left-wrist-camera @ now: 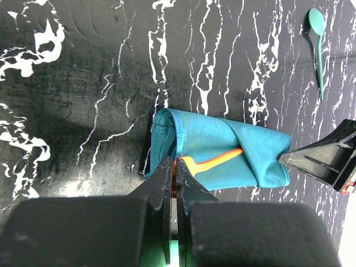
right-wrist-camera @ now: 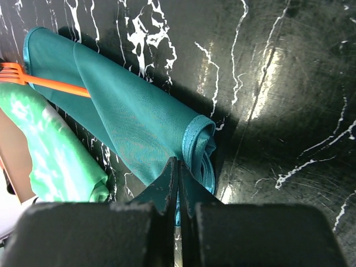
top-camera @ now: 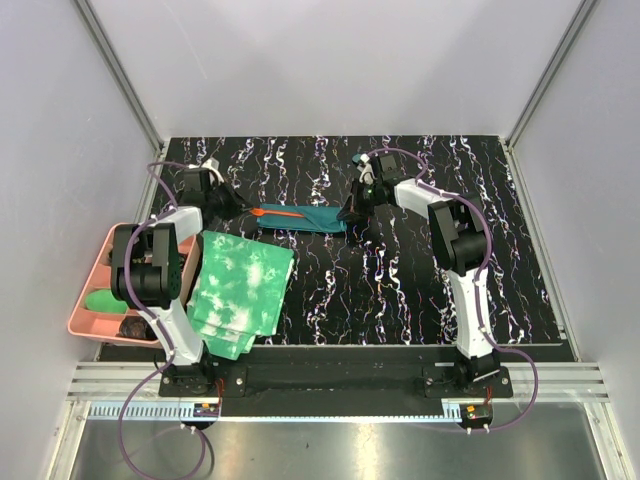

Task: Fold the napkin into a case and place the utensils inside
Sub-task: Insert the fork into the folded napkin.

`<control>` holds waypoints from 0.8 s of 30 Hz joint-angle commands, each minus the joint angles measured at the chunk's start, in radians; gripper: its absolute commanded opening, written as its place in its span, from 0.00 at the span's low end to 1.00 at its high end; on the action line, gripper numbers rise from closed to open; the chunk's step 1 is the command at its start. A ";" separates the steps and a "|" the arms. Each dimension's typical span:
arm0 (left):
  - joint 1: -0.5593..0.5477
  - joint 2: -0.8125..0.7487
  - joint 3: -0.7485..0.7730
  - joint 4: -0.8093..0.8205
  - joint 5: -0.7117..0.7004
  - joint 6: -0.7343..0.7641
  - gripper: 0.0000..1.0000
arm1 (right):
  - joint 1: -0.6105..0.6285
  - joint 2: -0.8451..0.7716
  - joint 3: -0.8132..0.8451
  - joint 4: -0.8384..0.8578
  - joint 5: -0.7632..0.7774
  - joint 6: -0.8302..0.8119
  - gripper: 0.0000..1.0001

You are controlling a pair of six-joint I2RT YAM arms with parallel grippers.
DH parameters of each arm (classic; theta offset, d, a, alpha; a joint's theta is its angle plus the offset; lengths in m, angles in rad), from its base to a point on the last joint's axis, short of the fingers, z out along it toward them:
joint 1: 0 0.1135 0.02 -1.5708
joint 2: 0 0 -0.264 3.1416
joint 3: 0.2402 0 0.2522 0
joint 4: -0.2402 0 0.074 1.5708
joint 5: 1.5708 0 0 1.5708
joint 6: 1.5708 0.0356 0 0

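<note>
Teal case (left-wrist-camera: pixel 222 139) lies on the table (top-camera: pixel 400 290), one end pinched in the right gripper (right-wrist-camera: pixel 178 161); the left gripper (left-wrist-camera: pixel 171 162) clamps the orange utensil (left-wrist-camera: pixel 217 159), half inside. A push could bunch the soft folds and shut the pocket

Teal case (top-camera: pixel 312 219) mid-table (top-camera: pixel 420 290), a gripper at each end.
Orange utensil (top-camera: pixel 274 212) lies along the case's left part, pointing at the left gripper (top-camera: pixel 238 207). Right gripper (top-camera: pixel 349 214) is at the case's right end. Green tie-dye cloths (top-camera: pixel 245 280) are stacked near-left, beside the pink tray (top-camera: pixel 75 320).
</note>
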 commanded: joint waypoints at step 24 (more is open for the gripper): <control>-0.113 0.096 0.012 0.095 0.001 -0.077 0.00 | 0.001 0.024 0.017 0.034 0.002 0.016 0.00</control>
